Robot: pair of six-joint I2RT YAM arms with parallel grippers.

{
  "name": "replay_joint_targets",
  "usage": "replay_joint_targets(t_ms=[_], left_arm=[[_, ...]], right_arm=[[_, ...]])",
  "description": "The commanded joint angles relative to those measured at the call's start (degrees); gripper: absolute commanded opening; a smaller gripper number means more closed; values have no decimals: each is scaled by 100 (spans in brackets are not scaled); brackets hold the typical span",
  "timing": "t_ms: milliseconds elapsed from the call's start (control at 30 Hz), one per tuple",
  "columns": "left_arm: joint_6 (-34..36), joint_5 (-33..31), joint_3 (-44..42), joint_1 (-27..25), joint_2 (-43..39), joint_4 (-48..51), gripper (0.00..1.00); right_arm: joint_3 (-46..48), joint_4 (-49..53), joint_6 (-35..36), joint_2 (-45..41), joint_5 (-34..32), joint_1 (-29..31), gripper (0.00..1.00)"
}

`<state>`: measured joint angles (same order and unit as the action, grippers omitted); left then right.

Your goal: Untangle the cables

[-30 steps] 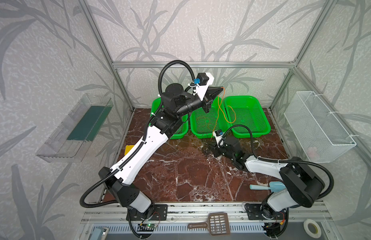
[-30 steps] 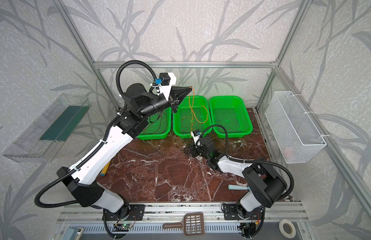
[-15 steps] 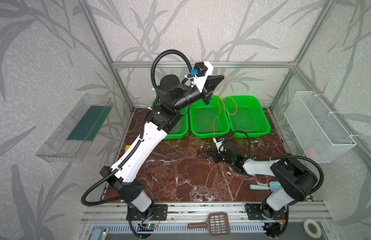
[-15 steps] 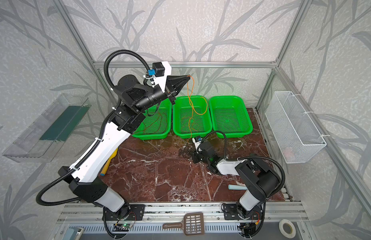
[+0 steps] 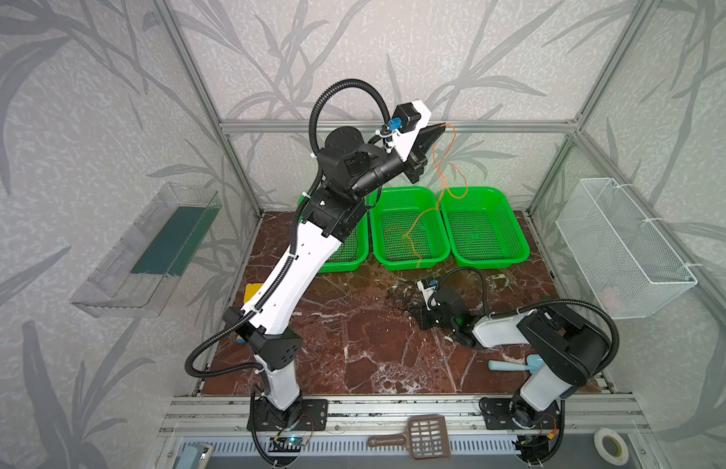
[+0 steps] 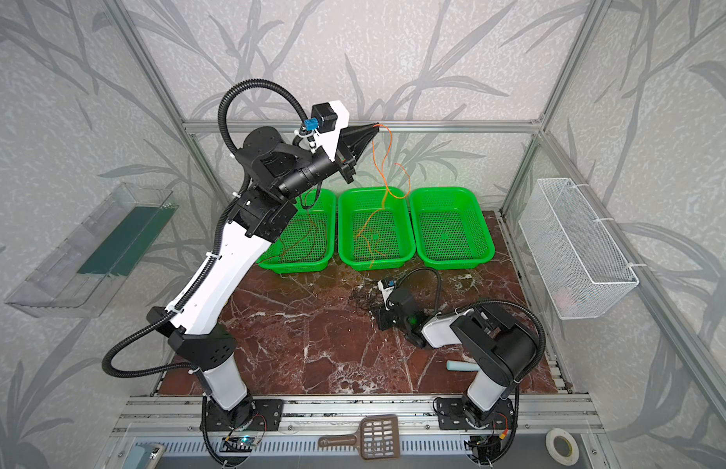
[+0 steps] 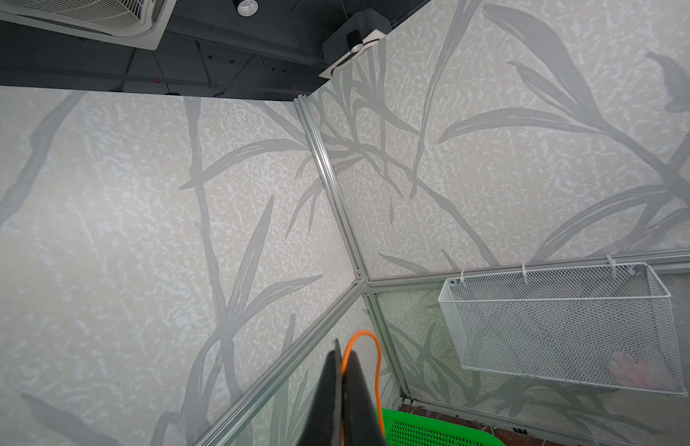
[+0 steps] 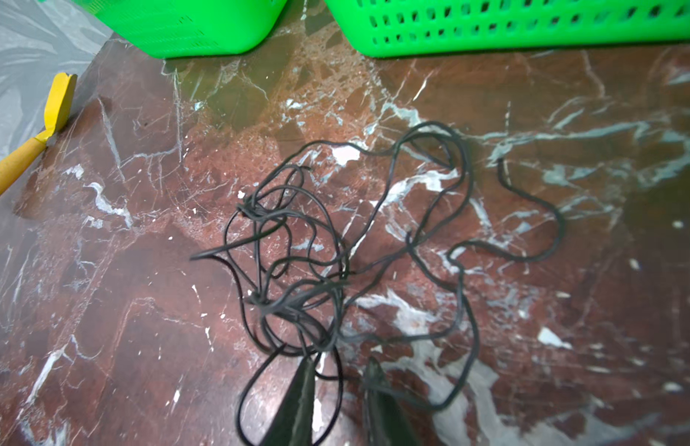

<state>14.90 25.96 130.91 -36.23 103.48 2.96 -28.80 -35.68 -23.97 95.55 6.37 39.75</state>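
Clamping the thin orange cable [image 7: 379, 370] in the left gripper [image 5: 442, 126], high at the far side, trailing it down into the middle green plastic basket [image 5: 410, 264]. Straddling the tangled thin black cable [image 8: 335, 247] on the red-brown marble table [image 5: 353, 357] with the right gripper [image 8: 337, 361], jaws narrowly parted. Lying in the left green basket [image 6: 292, 266]: a thin red-brown cable [image 6: 302, 243].

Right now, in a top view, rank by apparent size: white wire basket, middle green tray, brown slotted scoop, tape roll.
1. white wire basket
2. middle green tray
3. brown slotted scoop
4. tape roll
The basket hangs on the side wall above the table, so its lead may be partly nearness.
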Motion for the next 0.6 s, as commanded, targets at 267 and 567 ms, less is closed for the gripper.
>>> replay_joint_targets(t_ms=[267, 567], left_arm=[[161, -280, 19, 239, 513, -410, 0], [-269, -411, -31, 544, 1313, -1234, 0]], right_arm=[[129, 239, 377, -807, -40, 28, 24], [79, 769, 704, -1273, -77, 28, 24]])
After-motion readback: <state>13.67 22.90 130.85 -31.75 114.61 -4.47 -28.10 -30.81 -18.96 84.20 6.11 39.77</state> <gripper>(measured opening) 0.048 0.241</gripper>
